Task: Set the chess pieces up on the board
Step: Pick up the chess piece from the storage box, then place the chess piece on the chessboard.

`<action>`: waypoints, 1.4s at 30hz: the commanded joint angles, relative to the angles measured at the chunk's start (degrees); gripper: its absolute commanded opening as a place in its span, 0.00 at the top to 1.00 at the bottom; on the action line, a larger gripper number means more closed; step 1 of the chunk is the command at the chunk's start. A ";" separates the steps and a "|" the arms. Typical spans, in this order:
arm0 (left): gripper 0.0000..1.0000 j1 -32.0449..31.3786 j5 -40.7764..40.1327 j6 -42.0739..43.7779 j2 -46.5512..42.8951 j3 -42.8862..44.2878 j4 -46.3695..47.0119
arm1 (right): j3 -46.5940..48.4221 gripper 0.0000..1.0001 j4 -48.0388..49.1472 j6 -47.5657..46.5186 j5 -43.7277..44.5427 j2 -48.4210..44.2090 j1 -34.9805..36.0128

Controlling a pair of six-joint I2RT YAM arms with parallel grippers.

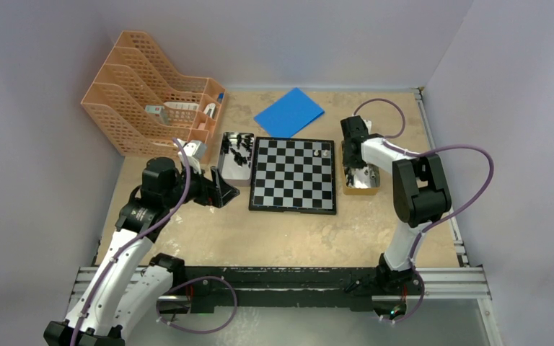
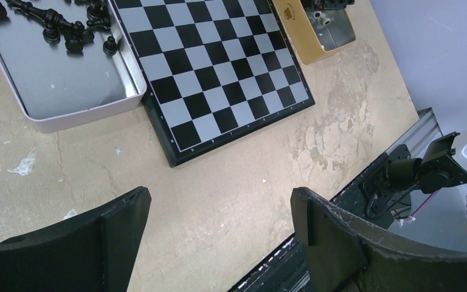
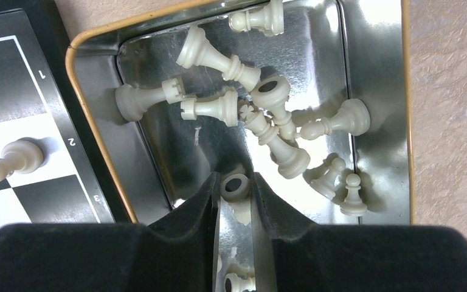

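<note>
Right pincer [image 3: 235, 181] — clamped around one white piece [image 3: 236, 189].

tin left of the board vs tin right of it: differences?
Left tin has a silver-white rim and holds black pieces; right tin has a gold rim and holds cream-white pieces. Right end effector is down in the right tin, pinching a white piece; left end effector hangs open off the left tin. Both are shallow metal trays flanking the board.

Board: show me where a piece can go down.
The board is bare from the silver tin's side to the near frame. Only its far right corner, beside the crowded gold tin, holds two white pieces.
</note>
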 commanded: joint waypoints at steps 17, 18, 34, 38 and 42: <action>0.20 -0.27 5.13 -5.44 6.51 7.50 2.62 | 1.47 0.83 -4.17 6.85 -3.24 -17.29 -0.14; 0.22 -0.27 5.76 -6.53 7.01 8.03 3.83 | 1.22 0.83 -3.32 7.58 -5.34 -18.56 -0.08; 0.36 -3.94 10.60 -18.74 21.87 9.80 32.36 | -15.94 0.84 34.44 38.78 -47.99 -29.85 1.06; 0.37 -9.78 5.47 -15.65 25.55 9.67 38.07 | -19.29 0.84 44.58 48.67 -50.31 -29.97 3.02; 0.40 -15.51 -0.73 -8.98 29.23 9.97 43.90 | -22.89 0.84 54.56 59.04 -52.16 -29.27 4.68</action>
